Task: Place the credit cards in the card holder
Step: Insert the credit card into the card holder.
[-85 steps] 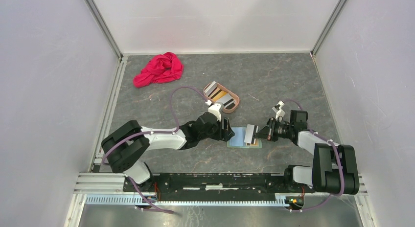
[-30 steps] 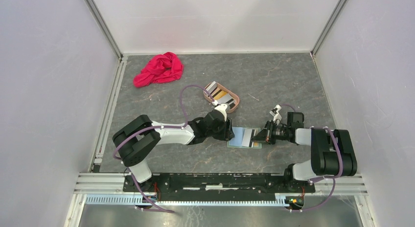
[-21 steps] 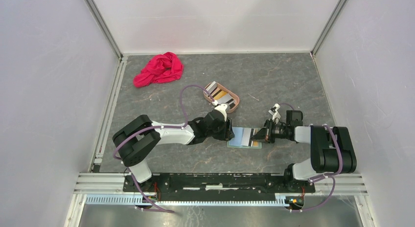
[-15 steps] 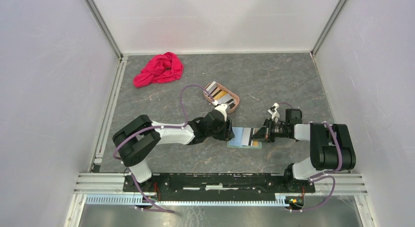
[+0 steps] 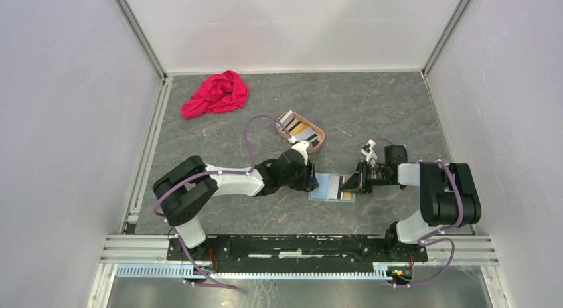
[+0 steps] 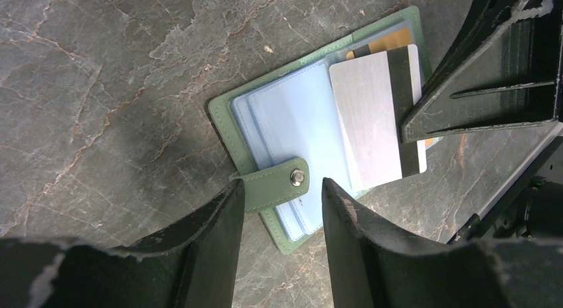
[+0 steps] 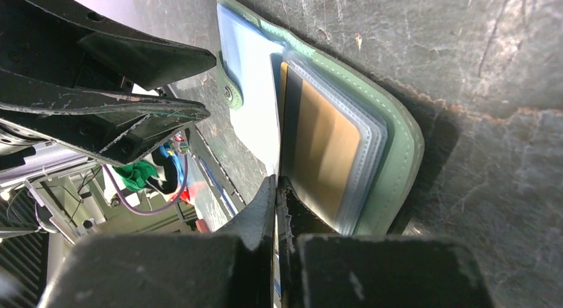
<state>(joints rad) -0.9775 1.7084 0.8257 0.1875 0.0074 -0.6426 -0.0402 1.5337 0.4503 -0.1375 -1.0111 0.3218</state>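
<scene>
The sage-green card holder [image 5: 326, 188] lies open on the table, light blue inside [image 6: 292, 115]. A gold card [image 6: 388, 41] sits in one of its right-hand pockets [image 7: 322, 155]. My right gripper [image 5: 354, 182] is shut on a grey credit card [image 6: 368, 122] with a dark stripe, holding it slanted over the holder's right half. In the right wrist view, that card runs edge-on out of the shut right gripper [image 7: 275, 188]. My left gripper [image 6: 280, 188] is open at the holder's left edge, its fingertips either side of the snap tab [image 6: 275, 185]. More credit cards [image 5: 295, 127] lie in the tray.
A pinkish-tan oval tray [image 5: 321, 137] stands just behind the left gripper. A crumpled red cloth [image 5: 216, 93] lies at the back left. White walls enclose the grey marbled table on three sides.
The right wrist has drawn slightly back and down, and the grey card lies flatter and a little further left over the holder. The left gripper has lowered and partly closed.
</scene>
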